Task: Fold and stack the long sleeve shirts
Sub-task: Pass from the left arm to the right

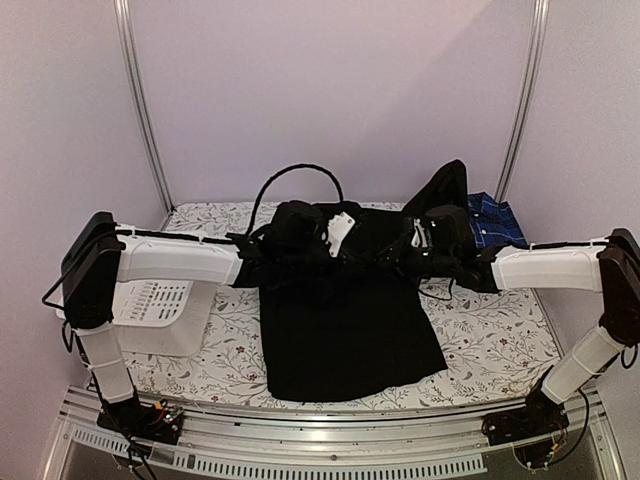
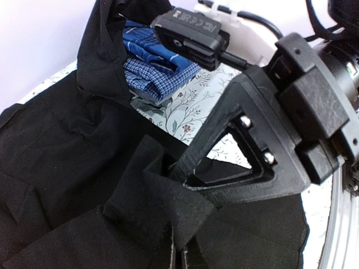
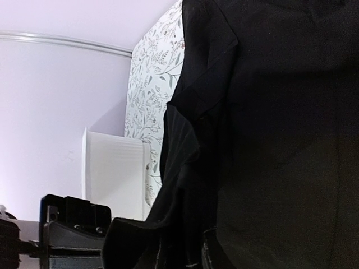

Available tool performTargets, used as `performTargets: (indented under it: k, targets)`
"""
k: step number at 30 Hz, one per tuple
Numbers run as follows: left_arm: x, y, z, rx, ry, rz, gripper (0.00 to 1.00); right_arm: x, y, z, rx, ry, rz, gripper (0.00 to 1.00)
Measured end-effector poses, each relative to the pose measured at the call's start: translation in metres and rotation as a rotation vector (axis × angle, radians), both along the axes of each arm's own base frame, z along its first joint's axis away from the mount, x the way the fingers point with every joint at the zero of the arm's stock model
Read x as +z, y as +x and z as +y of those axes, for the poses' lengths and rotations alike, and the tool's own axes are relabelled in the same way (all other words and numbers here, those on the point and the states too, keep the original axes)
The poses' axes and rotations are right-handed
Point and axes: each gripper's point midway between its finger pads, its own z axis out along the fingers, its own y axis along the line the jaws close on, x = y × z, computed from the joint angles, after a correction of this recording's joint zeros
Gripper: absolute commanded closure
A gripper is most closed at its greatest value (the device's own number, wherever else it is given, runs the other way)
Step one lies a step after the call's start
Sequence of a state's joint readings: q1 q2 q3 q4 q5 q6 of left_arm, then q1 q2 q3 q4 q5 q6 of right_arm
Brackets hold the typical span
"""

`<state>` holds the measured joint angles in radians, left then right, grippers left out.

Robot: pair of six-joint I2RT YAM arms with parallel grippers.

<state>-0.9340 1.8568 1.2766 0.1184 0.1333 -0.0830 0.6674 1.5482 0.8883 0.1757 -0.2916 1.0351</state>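
The black shirt (image 1: 345, 320) lies spread in the middle of the table, its body reaching toward the near edge. My left gripper (image 1: 318, 245) is shut on a fold of its upper part; the pinched cloth shows in the left wrist view (image 2: 182, 246). My right gripper (image 1: 412, 248) is closing on the shirt's upper right part, and black cloth (image 3: 269, 123) fills the right wrist view. One sleeve rises behind the right gripper (image 2: 252, 151). The blue plaid shirt (image 1: 495, 220) lies folded on a stack at the back right and also shows in the left wrist view (image 2: 157, 61).
A white slotted basket (image 1: 155, 310) lies at the left of the table, under the left arm; it also shows in the right wrist view (image 3: 115, 174). The table has a floral cloth (image 1: 500, 340). A black cable (image 1: 295, 170) arches above the back.
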Motion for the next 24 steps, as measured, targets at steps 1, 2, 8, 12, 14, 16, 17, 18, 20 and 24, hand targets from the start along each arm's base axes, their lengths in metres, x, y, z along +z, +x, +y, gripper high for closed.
performTargets:
  k: [1, 2, 8, 12, 14, 16, 17, 18, 20, 24]
  targets:
    - [0.000, 0.000, 0.000, 0.000, 0.000, 0.003, 0.96, 0.000, 0.000, 0.000, 0.000, 0.001, 0.000, 0.99]
    - [-0.001, -0.001, 0.000, 0.001, 0.000, 0.007, 0.92, 0.000, 0.001, 0.001, 0.001, 0.001, -0.003, 1.00]
    - [-0.003, 0.000, 0.002, 0.039, -0.012, 0.056, 0.59, 0.000, 0.008, -0.002, -0.006, -0.055, -0.040, 1.00]
    - [-0.003, -0.001, 0.013, 0.086, -0.013, 0.115, 0.51, 0.014, 0.027, -0.001, -0.015, -0.140, -0.130, 1.00]
    - [0.000, -0.005, 0.024, 0.119, -0.010, 0.149, 0.51, 0.023, 0.038, 0.000, -0.023, -0.182, -0.181, 1.00]
    - [0.004, -0.010, 0.036, 0.157, -0.011, 0.187, 0.52, 0.030, 0.049, -0.002, -0.035, -0.236, -0.229, 1.00]
    - [0.005, -0.013, 0.042, 0.174, -0.010, 0.204, 0.52, 0.032, 0.053, -0.003, -0.043, -0.264, -0.247, 1.00]
    - [0.005, -0.016, 0.048, 0.190, -0.009, 0.220, 0.52, 0.033, 0.058, -0.005, -0.048, -0.300, -0.267, 1.00]
    - [-0.001, -0.022, 0.062, 0.231, 0.006, 0.266, 0.52, 0.031, 0.064, -0.009, -0.053, -0.362, -0.289, 1.00]
    - [-0.033, -0.040, 0.095, 0.332, 0.079, 0.387, 0.52, 0.015, 0.072, -0.013, -0.032, -0.477, -0.305, 1.00]
